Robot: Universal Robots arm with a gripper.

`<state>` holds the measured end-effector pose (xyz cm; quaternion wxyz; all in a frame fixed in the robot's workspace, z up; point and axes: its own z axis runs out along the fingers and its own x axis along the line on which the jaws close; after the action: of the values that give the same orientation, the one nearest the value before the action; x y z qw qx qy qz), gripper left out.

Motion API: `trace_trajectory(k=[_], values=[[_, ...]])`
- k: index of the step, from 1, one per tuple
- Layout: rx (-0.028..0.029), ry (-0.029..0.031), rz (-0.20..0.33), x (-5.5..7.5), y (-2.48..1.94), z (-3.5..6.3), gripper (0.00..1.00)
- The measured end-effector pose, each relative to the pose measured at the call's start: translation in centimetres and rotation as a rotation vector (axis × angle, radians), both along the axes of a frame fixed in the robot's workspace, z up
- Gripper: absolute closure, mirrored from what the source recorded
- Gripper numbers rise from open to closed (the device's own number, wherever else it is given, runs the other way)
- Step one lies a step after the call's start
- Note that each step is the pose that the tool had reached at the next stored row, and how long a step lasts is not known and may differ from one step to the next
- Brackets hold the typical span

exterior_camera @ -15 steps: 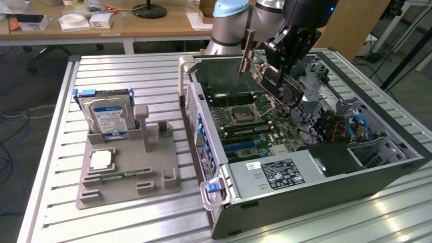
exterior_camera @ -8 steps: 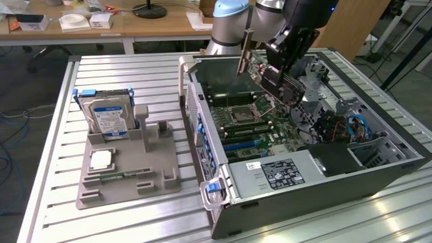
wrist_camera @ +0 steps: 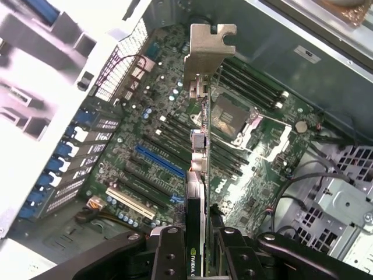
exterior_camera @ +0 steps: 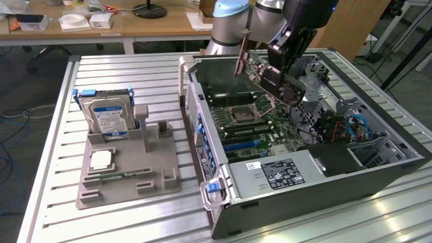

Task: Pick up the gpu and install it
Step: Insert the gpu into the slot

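The gpu (exterior_camera: 256,63) hangs tilted in the air above the open computer case (exterior_camera: 378,169), clamped edge-on between the closed fingers of the end effector (exterior_camera: 282,76). In the wrist view its pale bracket (wrist_camera: 208,49) points away over the motherboard (wrist_camera: 151,128). The pickup looks done, but the seating is not, since the card is clear of the blue expansion slot (wrist_camera: 160,161). The case lies on a slatted metal desk (exterior_camera: 121,66), beside a grey parts holder (exterior_camera: 152,167) carrying a hard drive (exterior_camera: 108,119). Behind stands a cluttered wooden desk (exterior_camera: 162,25), and cables (exterior_camera: 13,114) trail on the floor.
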<state>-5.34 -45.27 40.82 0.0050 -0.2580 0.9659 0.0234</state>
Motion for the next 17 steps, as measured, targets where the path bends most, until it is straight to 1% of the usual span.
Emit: trace_trajectory(k=[17], values=[[0.0000,0.0000,0.192,0.00,0.00,0.00,0.74]])
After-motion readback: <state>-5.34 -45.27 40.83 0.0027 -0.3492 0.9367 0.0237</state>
